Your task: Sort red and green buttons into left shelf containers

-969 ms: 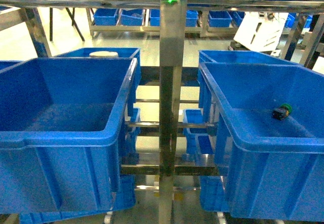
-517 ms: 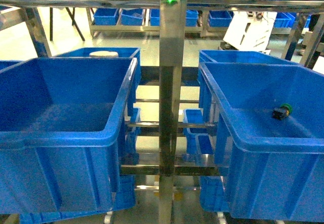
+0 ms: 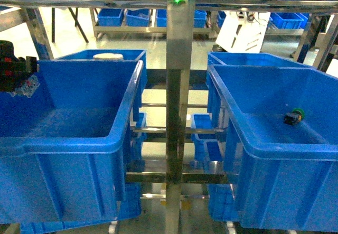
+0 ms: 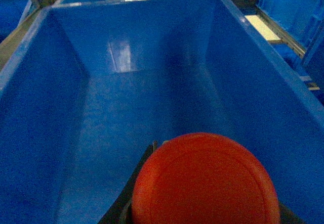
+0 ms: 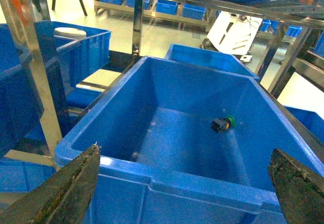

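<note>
The left gripper shows in the head view only as a dark, blurred lump cut off by the picture's left edge; its jaws cannot be made out there. In the left wrist view a round red cap fills the bottom edge and hides whatever holds it (only dark slivers show beside it). The right gripper's two dark fingertips are cut off by the bottom corners of its own view. The small black-bodied green-capped button is too small for detail. The right deep blue plastic bin runs past the right edge.
</note>
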`<state>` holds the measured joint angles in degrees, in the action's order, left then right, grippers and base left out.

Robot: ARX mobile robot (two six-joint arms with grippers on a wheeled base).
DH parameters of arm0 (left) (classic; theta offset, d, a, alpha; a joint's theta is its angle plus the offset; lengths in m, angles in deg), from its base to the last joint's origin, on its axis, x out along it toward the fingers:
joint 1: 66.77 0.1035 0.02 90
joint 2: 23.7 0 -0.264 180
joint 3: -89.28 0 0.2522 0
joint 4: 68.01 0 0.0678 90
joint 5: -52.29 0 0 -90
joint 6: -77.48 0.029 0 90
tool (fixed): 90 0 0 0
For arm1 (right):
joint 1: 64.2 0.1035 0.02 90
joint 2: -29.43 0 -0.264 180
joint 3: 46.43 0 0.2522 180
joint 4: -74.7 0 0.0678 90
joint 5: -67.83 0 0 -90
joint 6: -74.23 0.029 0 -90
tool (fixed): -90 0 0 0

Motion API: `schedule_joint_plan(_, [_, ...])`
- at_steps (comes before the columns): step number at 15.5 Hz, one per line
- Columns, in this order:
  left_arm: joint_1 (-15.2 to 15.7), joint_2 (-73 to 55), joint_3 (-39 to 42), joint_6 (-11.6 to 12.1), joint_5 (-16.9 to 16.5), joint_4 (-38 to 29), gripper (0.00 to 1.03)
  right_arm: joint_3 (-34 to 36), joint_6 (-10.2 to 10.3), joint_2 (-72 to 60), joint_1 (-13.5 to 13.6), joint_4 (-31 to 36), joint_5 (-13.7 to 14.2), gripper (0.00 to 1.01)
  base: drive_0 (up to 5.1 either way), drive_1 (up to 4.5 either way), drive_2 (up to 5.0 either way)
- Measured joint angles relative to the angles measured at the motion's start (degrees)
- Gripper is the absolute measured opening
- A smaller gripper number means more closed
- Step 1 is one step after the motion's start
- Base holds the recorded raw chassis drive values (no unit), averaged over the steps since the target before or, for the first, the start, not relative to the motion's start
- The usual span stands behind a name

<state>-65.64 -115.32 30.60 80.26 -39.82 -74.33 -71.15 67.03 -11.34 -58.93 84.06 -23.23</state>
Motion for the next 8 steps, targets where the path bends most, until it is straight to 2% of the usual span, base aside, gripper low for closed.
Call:
schedule_joint_plan(1, [0.87, -1.95, -1.05, -0.87, -0.26, 0.15, 0.25, 0.0, 0.0, 0.0, 0.0, 0.0, 0.0, 0.98, 0.0, 0.0, 0.0])
schedule_joint_plan(5, [7.5, -6.67, -5.99, -5.66, -4.39, -1.77, 0.25, 0.0, 0.0, 0.0, 0.0, 0.0, 0.0, 0.98, 0.0, 0.0, 0.0])
schedule_joint_plan(8, [10.78, -9.29, -8.04, -7.41, -7.17, -2.73, 0.25, 0.0, 0.0, 0.0, 0.0, -0.02, 0.0, 0.98, 0.0, 0.0, 0.0])
